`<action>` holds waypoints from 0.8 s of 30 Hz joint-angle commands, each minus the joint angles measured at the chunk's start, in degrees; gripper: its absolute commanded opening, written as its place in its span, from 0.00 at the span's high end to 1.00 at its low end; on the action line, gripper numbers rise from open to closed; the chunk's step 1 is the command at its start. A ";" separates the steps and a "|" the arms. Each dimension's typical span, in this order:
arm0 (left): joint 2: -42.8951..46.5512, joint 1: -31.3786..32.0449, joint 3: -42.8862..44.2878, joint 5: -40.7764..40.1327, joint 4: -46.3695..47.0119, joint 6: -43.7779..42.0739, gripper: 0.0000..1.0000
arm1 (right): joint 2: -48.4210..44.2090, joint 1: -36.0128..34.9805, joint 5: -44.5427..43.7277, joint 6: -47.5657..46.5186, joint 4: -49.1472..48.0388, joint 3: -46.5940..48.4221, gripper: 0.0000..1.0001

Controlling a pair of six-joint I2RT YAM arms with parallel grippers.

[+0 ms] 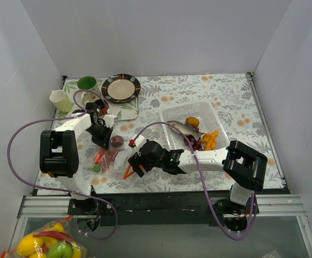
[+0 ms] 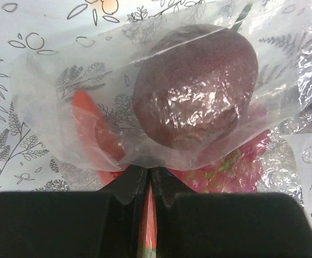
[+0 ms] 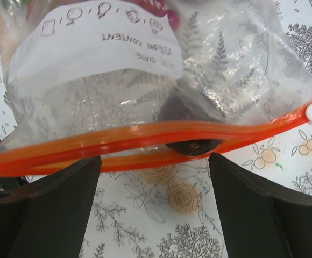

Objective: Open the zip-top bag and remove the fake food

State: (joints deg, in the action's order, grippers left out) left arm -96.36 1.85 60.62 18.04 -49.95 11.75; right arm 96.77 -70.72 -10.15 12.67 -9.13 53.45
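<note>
The zip-top bag (image 1: 111, 157) lies on the patterned cloth between my two grippers. In the left wrist view the bag (image 2: 64, 80) holds a dark maroon round fruit (image 2: 193, 91), an orange-red piece (image 2: 91, 129) and a pink-red item (image 2: 242, 164). My left gripper (image 2: 149, 174) is shut on a fold of the bag's clear plastic; it also shows in the top view (image 1: 102, 137). My right gripper (image 3: 155, 158) is open, its jaws just short of the red-orange zip strip (image 3: 118, 141); it also shows in the top view (image 1: 136, 160). The strip gapes slightly in the middle.
A clear perforated basket (image 1: 216, 115) to the right holds an orange fruit (image 1: 192, 122), a grey fish (image 1: 182, 129), grapes (image 1: 196, 143) and orange pieces (image 1: 210, 140). A plate (image 1: 121, 87), green cup (image 1: 86, 83) and pale cup (image 1: 60, 100) stand at the back left. A bag of mixed fake produce lies off the table.
</note>
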 commanded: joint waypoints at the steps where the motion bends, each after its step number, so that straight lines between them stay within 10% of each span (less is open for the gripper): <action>1: 1.08 -0.09 -1.82 0.68 0.91 -1.02 0.97 | 2.27 2.07 4.78 2.01 -6.17 2.97 0.10; 24: 1.17 -0.09 -1.91 0.94 -0.23 -1.29 0.97 | 11.86 -2.13 -12.34 -5.88 -15.12 7.02 0.02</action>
State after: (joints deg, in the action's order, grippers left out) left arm -96.33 1.83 58.54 18.04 -49.36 11.25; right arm 109.16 -69.21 -14.33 13.37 -15.35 60.58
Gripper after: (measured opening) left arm 0.031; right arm 0.974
